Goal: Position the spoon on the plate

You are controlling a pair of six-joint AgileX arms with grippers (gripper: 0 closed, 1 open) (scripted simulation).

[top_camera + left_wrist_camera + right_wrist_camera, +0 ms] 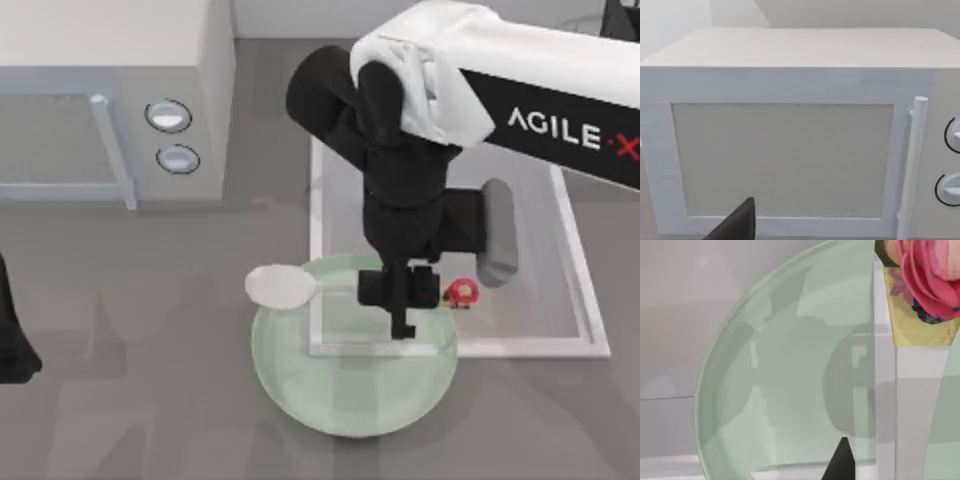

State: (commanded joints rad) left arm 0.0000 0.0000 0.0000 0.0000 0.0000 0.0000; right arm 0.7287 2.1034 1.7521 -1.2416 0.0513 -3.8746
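- Your right gripper (402, 305) hangs over the upper part of the plate (340, 400), its black fingers (403, 322) pointing down and clenched around the thin white handle of the spoon (285, 288).
- The spoon lies level and crosswise through the fingers. Its smooth oval bowl sticks out to the left of them, over the plate's upper left rim. Its red-and-white, mushroom-shaped knob (461, 292) sticks out just to their right.
- The plate is large, round and pale green, glassy and see-through, with a shallow raised rim. It sits directly below the fingers, about as wide as the spoon is long.
- The plate's upper right part overlaps a flat white rectangular tray (585, 325) with a thin raised border. The tray's grey floor spreads behind and to the right of the fingers.
- From the right wrist view you see the plate's (790, 380) curved rim and glossy surface, one dark fingertip (841, 462), and a printed pink rose on a yellow patch (920, 295).
- Your left arm (12, 340) is parked at the table's left edge, well apart from the plate. I cannot tell whether its fingers are apart or together.
- A boxy, matte white microwave (110, 100) stands well to the upper left of the right fingers, with a flat grey door panel, a straight bar handle and two round dials (172, 136).
- The table (130, 400) is plain, smooth grey.
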